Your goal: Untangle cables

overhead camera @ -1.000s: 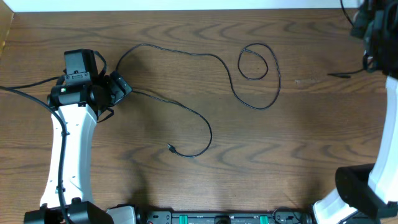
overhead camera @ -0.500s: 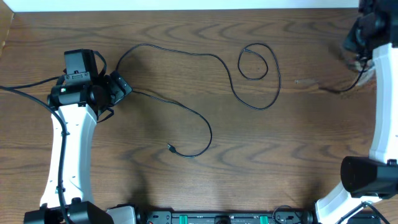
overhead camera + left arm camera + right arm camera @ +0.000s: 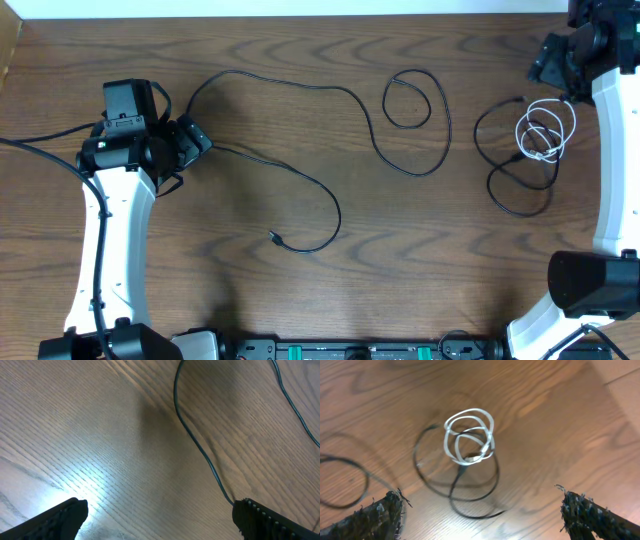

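Opens right jaws wide; drops white cable (image 3: 545,132) and a tangled black cable (image 3: 519,212) onto table (image 3: 300,300) at three o'clock.

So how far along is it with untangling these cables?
Partly there. Done: one long black cable lies spread out alone across the middle of the table. In hand: nothing; the right tool is open above the right-hand pile, and the left tool is open beside the long cable. Left: the white cable lies coiled, overlapping the second black cable, so those two need separating.
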Tool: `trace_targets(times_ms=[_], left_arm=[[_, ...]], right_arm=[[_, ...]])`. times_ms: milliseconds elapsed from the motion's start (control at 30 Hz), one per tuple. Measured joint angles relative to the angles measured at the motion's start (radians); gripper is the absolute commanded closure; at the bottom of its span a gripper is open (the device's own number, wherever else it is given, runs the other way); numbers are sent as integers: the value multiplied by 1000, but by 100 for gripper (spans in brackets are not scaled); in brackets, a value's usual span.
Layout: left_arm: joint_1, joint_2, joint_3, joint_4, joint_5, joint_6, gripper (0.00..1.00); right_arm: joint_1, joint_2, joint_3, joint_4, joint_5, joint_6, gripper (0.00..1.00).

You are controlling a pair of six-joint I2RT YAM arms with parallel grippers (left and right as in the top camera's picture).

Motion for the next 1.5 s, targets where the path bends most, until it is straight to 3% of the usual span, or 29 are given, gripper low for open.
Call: trace_targets(times_ms=[200, 400, 667, 1033, 1200, 1367, 1500], left_arm=[[0, 0, 0, 0, 0, 0, 2], [0, 0, 0, 0, 0, 0, 2], [0, 0, 0, 0, 0, 0, 2], [0, 0, 0, 0, 0, 0, 2], [0, 0, 0, 0, 0, 0, 2], [0, 0, 0, 0, 0, 0, 2], [0, 0, 0, 0, 0, 0, 2]], right_arm=[[3, 0, -13, 12, -209, -5, 1], [56, 0, -119, 92, -367, -101, 1], [166, 0, -297, 159, -438, -144, 1], [278, 8, -521, 374, -545, -217, 1], [339, 67, -454, 294, -603, -287, 1], [368, 216, -202, 134, -590, -352, 1], [375, 307, -76, 154, -531, -363, 1]])
